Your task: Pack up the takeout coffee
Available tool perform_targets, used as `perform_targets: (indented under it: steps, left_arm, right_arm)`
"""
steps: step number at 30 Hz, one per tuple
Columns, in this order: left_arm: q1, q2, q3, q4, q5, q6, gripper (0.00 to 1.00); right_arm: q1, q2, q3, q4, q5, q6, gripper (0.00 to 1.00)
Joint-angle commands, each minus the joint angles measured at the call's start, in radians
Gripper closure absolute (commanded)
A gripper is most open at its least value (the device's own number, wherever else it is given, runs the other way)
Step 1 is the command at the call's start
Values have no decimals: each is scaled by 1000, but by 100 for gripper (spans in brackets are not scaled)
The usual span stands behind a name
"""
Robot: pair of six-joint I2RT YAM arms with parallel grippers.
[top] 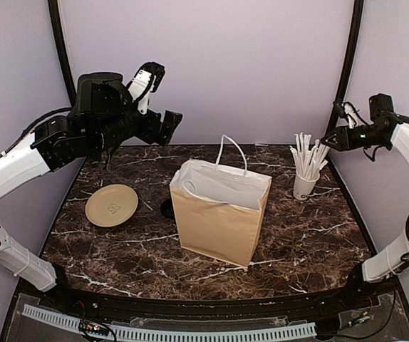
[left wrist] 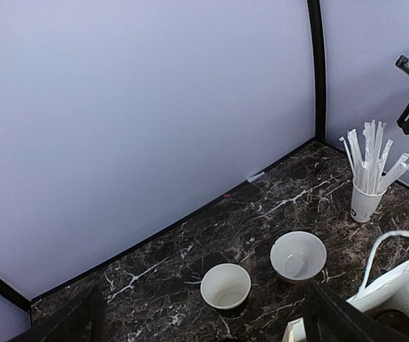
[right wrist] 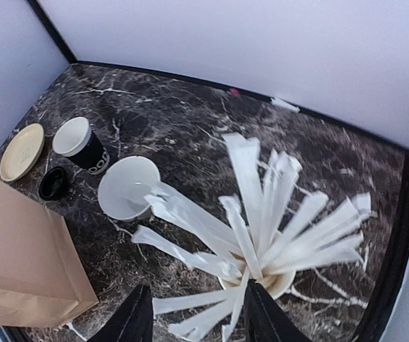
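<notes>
One takeout coffee cup (right wrist: pixel 85 146) stands lidless on the marble, black with white lettering and a white inside. The left wrist view looks down into this cup (left wrist: pixel 225 285). A black dome lid (right wrist: pixel 51 183) lies beside it, near the brown paper bag (top: pixel 219 214); the top view shows the lid (top: pixel 167 209) left of the bag. My left gripper (left wrist: pixel 208 329) hangs high over the back left of the table, open and empty. My right gripper (right wrist: pixel 197 320) hovers open over the white cup of wrapped straws (right wrist: pixel 261 235), whose tips fan out between the fingers.
A low white bowl (right wrist: pixel 127 187) sits between the coffee cup and the straws. A tan plate (top: pixel 111 205) lies at the left. The bag stands open with white handles in the middle. Grey walls close the back and sides.
</notes>
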Motion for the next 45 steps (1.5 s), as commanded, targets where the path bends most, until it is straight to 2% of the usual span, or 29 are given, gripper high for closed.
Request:
perform_targets:
  steps: [1,5,10,16,22,32,37,45]
  left_arm:
    - [17,-29,-7,8,51,-41,1]
    - [18,-51,-32,1,61,-51,1]
    - [18,-88,-71,11,74,-71,1]
    - [17,-102,-91,-4,82,-83,1]
    - [18,-105,-95,-11,84,-91,1]
    - [18,-107,-98,-19,96,-105,1]
    - [18,-104,-100,-23,100,-106,1]
    - [17,-105,-100,-23,102,-104,1]
  right_arm:
    - [-24,-51,-79,120,77,75,55]
    - [-32,-82,-142,149,133,91,59]
    - [-33,-89,-177,126,145,86,53]
    - [-33,-64,-210,105,134,73,55]
    - [-33,-44,-222,106,139,69,67]
    - [-33,-22,-221,106,128,65,79]
    - [-33,-28,-218,104,122,64,99]
    - [-33,-89,-106,-2,141,61,100]
